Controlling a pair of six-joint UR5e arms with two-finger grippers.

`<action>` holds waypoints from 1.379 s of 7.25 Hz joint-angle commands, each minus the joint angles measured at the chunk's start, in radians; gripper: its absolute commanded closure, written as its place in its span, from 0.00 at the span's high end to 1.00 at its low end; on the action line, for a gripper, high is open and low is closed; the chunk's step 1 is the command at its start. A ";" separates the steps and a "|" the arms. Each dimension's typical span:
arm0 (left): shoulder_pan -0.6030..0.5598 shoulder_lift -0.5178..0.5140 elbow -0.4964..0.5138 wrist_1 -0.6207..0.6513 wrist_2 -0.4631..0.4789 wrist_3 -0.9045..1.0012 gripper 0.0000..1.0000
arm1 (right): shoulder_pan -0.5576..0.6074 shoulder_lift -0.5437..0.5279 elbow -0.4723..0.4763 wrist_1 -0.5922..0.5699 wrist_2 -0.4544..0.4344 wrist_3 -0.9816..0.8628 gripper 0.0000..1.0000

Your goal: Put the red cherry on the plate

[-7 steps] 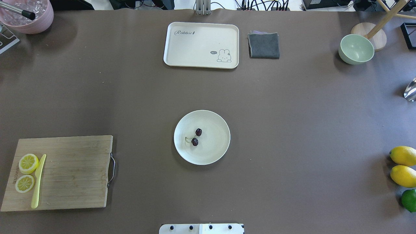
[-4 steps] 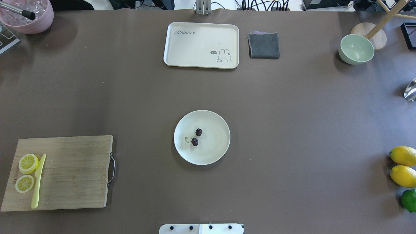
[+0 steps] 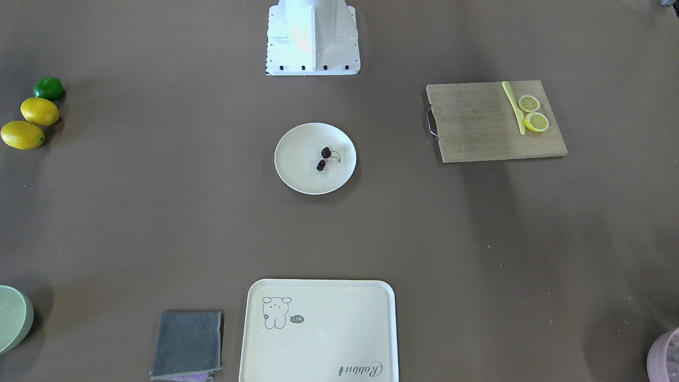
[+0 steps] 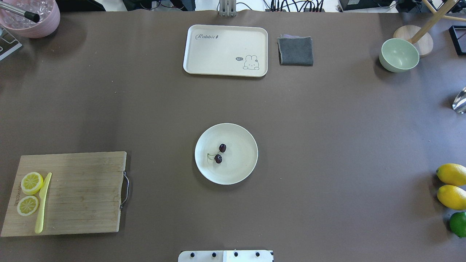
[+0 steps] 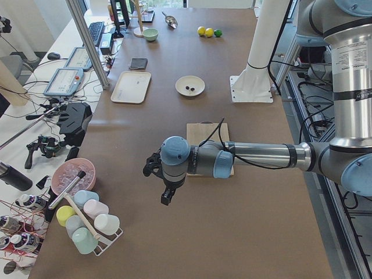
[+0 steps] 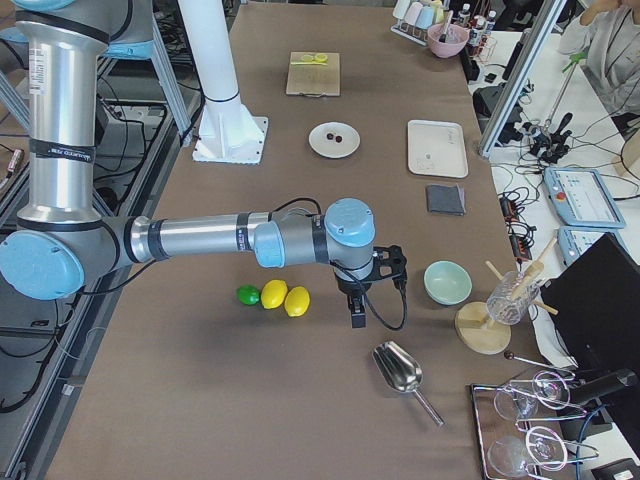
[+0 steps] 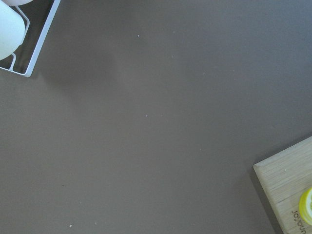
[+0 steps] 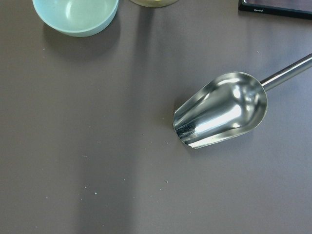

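The red cherry (image 4: 219, 153), two dark maroon fruits on a pale green stem, lies inside the round cream plate (image 4: 240, 171) at the table's middle; it also shows in the front-facing view as the cherry (image 3: 323, 158) on the plate (image 3: 297, 172). Neither gripper is near it. The left gripper (image 5: 166, 197) hangs past the cutting board's far side, over bare table, seen only in the left side view. The right gripper (image 6: 357, 318) hangs near the lemons and metal scoop, seen only in the right side view. Whether either is open or shut I cannot tell.
A wooden cutting board (image 4: 80, 193) with two lemon slices (image 4: 31, 182) and a yellow knife (image 4: 43, 203) lies at the left. A rabbit tray (image 4: 225, 50), grey cloth (image 4: 295, 51) and green bowl (image 4: 399, 55) sit at the back. Lemons (image 4: 451, 185), a lime (image 4: 458, 223) and a metal scoop (image 8: 222, 110) are at the right.
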State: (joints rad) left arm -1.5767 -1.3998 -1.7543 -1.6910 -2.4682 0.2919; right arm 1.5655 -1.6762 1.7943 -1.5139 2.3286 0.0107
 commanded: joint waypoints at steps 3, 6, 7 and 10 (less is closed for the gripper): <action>-0.002 0.016 -0.004 -0.002 -0.006 0.003 0.98 | -0.002 -0.001 -0.001 0.001 0.006 0.000 1.00; -0.002 0.016 0.003 -0.004 0.005 -0.005 0.98 | -0.002 -0.004 -0.007 0.001 0.023 0.000 1.00; 0.000 0.016 0.009 -0.003 0.009 -0.004 0.98 | -0.002 -0.007 -0.007 0.003 0.023 0.000 1.00; -0.005 0.018 0.006 -0.001 0.061 -0.007 0.98 | -0.002 -0.001 -0.021 0.009 0.021 0.000 1.00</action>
State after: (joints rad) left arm -1.5803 -1.3824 -1.7485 -1.6932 -2.4166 0.2861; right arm 1.5631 -1.6805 1.7857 -1.5073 2.3512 0.0107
